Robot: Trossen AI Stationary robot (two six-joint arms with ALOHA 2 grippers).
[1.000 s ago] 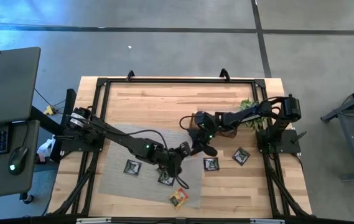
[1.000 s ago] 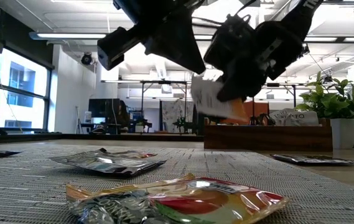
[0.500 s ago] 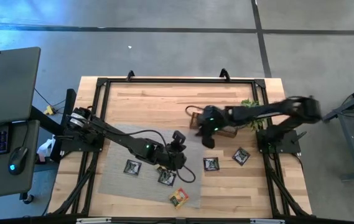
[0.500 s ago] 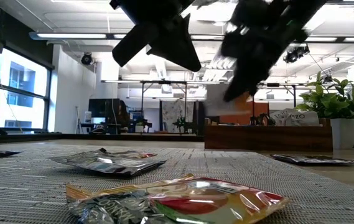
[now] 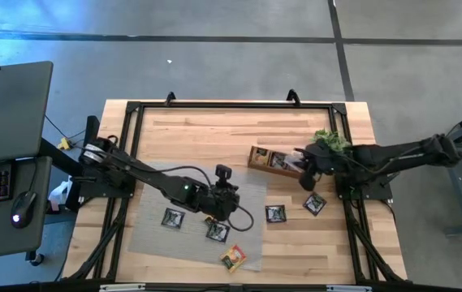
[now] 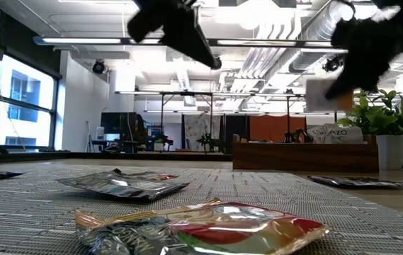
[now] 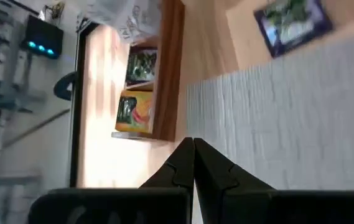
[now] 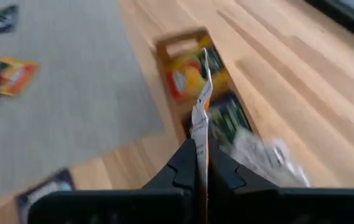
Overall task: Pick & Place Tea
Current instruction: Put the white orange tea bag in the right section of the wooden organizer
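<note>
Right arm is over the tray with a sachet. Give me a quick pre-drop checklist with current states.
1. Right pincer shut on the white tea sachet: ok.
2. Sachet held edge-up above the wooden tray: ok.
3. Free slot under the sachet: cannot tell; an orange sachet and a dark sachet already lie in the tray.
4. Left pincer shut, empty, over the grey mat, away from the tray: ok.
5. Plant beside the right arm, contact: cannot tell.
</note>
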